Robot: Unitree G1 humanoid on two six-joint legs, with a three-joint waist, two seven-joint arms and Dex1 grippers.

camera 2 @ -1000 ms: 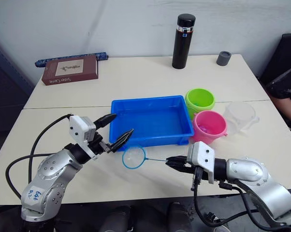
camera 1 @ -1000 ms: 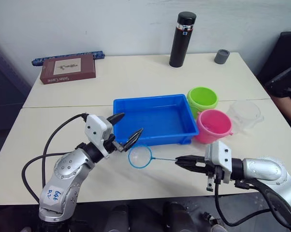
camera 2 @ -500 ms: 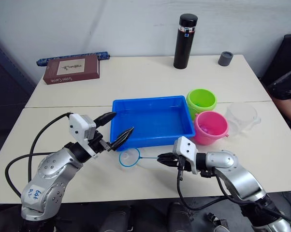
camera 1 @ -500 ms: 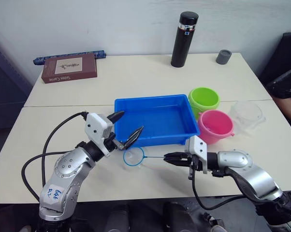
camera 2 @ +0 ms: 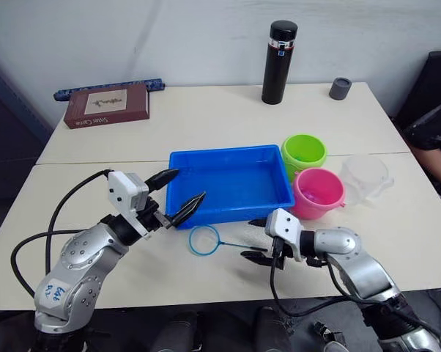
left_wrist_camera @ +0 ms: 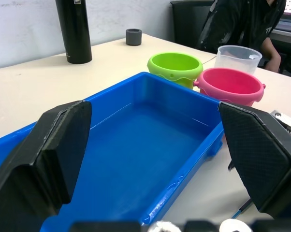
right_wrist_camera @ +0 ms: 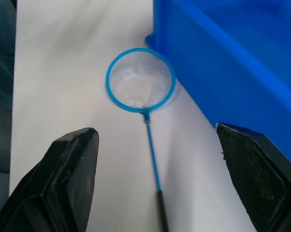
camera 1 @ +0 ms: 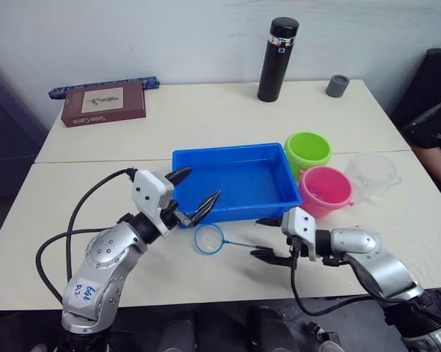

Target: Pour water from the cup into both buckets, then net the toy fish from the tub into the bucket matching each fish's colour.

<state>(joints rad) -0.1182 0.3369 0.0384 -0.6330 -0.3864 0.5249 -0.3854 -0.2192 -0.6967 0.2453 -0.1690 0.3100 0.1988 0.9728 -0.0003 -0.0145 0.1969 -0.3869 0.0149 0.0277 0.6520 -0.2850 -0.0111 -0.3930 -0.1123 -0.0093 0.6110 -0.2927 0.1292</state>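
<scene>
letting go, the right gripper [camera 1: 267,237] now stands with fingers spread around the net's [camera 1: 210,239] handle, where half a second ago it was pinched shut; the net lies on the table just near of the tub [camera 1: 235,183]. left gripper [camera 1: 193,193] hangs open. the right wrist view shows the hoop empty; the tub looks fishless.

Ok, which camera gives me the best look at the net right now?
The right wrist view: the net lies on the table between the open jaws of the right gripper, hoop and handle plain. Both eye views show it whole but small, in front of the tub. The left wrist view shows just its handle's end.
</scene>
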